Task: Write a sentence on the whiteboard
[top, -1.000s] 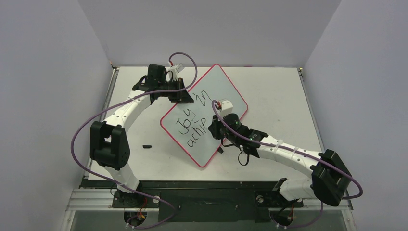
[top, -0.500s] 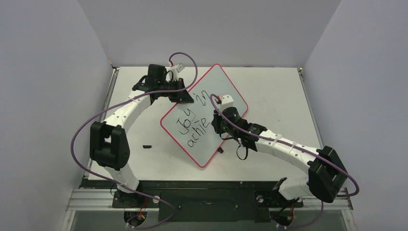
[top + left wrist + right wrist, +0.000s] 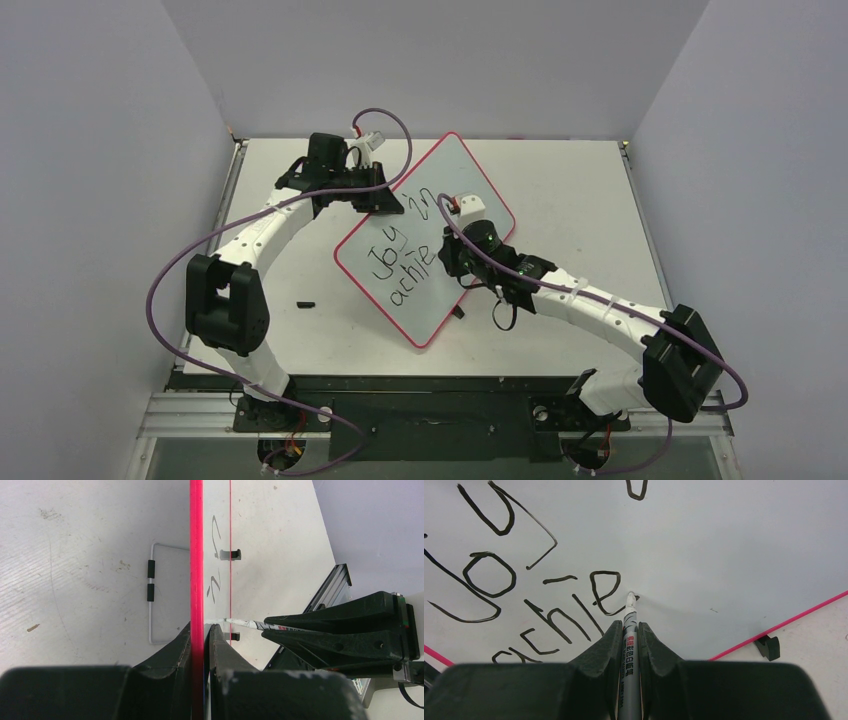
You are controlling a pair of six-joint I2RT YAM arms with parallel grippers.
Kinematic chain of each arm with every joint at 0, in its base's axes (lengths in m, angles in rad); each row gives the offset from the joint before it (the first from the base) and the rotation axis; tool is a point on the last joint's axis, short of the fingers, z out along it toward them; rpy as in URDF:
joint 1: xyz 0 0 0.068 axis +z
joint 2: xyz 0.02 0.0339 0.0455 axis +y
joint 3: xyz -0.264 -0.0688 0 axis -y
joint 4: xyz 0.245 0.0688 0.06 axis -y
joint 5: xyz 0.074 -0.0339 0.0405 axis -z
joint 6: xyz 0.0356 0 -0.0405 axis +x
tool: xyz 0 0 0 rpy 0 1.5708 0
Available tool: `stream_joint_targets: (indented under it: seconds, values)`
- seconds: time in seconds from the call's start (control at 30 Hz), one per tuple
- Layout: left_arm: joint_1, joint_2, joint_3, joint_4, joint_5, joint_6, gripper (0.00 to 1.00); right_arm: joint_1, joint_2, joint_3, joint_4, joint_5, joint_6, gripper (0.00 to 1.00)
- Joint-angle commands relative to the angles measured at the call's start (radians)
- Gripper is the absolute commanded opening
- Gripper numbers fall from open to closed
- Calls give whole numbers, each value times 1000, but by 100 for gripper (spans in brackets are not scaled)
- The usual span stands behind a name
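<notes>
Whiteboard (image 3: 734, 545): smooth, faintly glossy face, red plastic rim. Worktop (image 3: 75, 545) beside whiteboard: matt, scuffed, finely ridged. Right fingers (image 3: 605, 647): matt black plastic. Marker (image 3: 629, 645): glossy printed barrel.

The left arm (image 3: 262, 225) and the right arm (image 3: 600, 315) are each built of smooth white link shells between chunky black joint housings, trailed by a looping purple cable (image 3: 149, 292), banded with thin white ties, and tipped with matte black wedge-shaped jaws.
</notes>
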Motion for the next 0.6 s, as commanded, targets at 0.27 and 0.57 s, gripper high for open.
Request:
stream_joint_targets:
  seconds: [0.27,0.57]
  values:
    - [-11,-28,-14,37,-151,152,0,-20,-11,79,64,-19,14,0]
    - [-10,-28,-14,37,-152,152,0,-28,12,95,76,-24,18,0]
